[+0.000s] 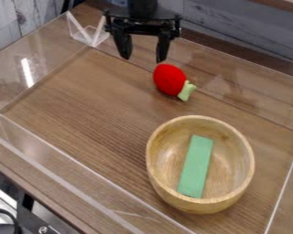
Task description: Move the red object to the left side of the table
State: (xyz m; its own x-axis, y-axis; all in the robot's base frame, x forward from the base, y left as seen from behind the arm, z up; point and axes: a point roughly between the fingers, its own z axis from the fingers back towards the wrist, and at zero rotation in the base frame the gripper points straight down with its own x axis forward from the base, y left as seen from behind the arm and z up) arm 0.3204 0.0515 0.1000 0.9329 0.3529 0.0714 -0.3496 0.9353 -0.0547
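Now the black gripper [143, 47] is hanging over the table [76, 101] with its fingers spread wide, gripping nothing. Just beside it, toward the wooden bowl [200, 164], the red toy fruit [171, 79] is sitting loose on the wood, while a green block [198, 165] is lying inside that bowl

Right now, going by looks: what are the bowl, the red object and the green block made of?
Bowl: wood, matte, visible grain, light tan. Red object: likely fabric, matte, with a pale green stub. Green block: flat, matte, uniform green; painted wood or plastic, can't tell which.
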